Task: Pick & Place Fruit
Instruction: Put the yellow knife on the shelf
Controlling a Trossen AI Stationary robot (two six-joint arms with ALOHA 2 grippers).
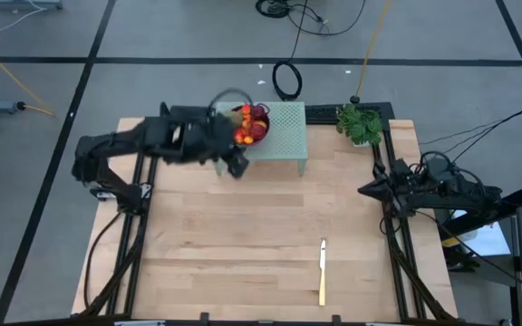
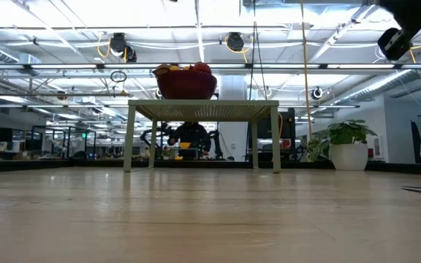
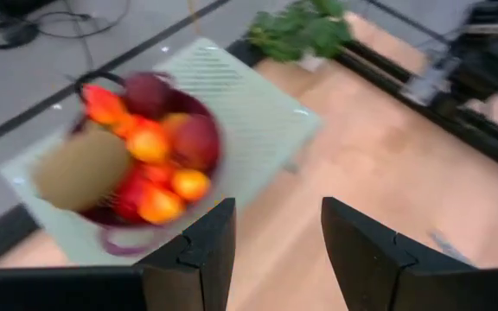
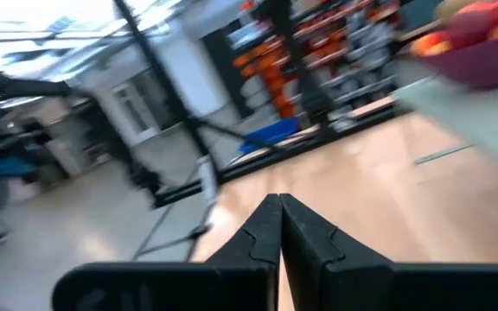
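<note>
The fruit (image 3: 145,142) is heaped in a purple wire bowl (image 1: 250,123) that stands on a small pale green stand (image 1: 279,136) at the table's far edge. I see a brown-green oval (image 3: 80,168), dark red round ones (image 3: 195,138) and small orange balls (image 3: 188,184). My left gripper (image 1: 236,167) (image 3: 271,242) is open and hovers just near-left of the bowl, touching nothing. My right gripper (image 1: 362,190) (image 4: 279,225) is shut and waits at the table's right side. The low view shows the bowl (image 2: 186,82) on top of the stand.
A potted plant (image 1: 361,123) stands at the far right corner beside the stand. A yellow-handled knife (image 1: 323,272) lies on the wooden table (image 1: 243,244) toward the near edge, right of the middle. Black rails (image 1: 397,235) run along both sides.
</note>
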